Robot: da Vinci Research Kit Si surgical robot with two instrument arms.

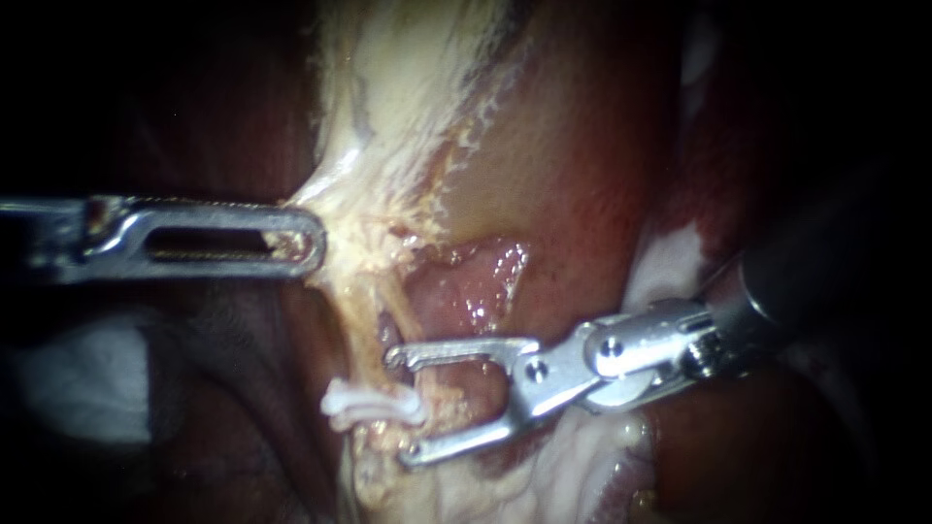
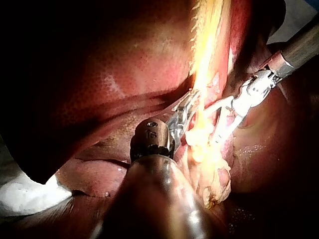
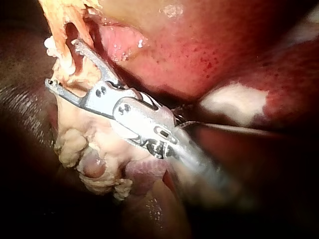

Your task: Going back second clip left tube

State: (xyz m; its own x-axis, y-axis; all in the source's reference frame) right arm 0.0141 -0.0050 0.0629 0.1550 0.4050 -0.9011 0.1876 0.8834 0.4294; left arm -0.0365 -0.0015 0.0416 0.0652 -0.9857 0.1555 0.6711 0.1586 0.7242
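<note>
A pale tube (image 1: pixel 363 325) runs down from the stretched, whitish-yellow tissue (image 1: pixel 388 126). A white clip (image 1: pixel 364 406) sits across it low down. My right instrument (image 1: pixel 400 405) comes in from the right with its jaws open. One jaw lies above the clip and the other below it, straddling the tube with a gap all round. My left instrument (image 1: pixel 306 243) comes in from the left, its slotted jaws shut on the edge of the pale tissue and holding it taut. The wrist views show the same grip (image 2: pixel 188 105) and the open jaws (image 3: pixel 62 62).
Glistening pink tissue (image 1: pixel 476 286) lies just above the right jaws. Tan-red liver surface (image 1: pixel 573 146) fills the right side. White gauze (image 1: pixel 87 378) lies at the lower left, and more pale fatty tissue (image 1: pixel 582 456) sits under the right instrument.
</note>
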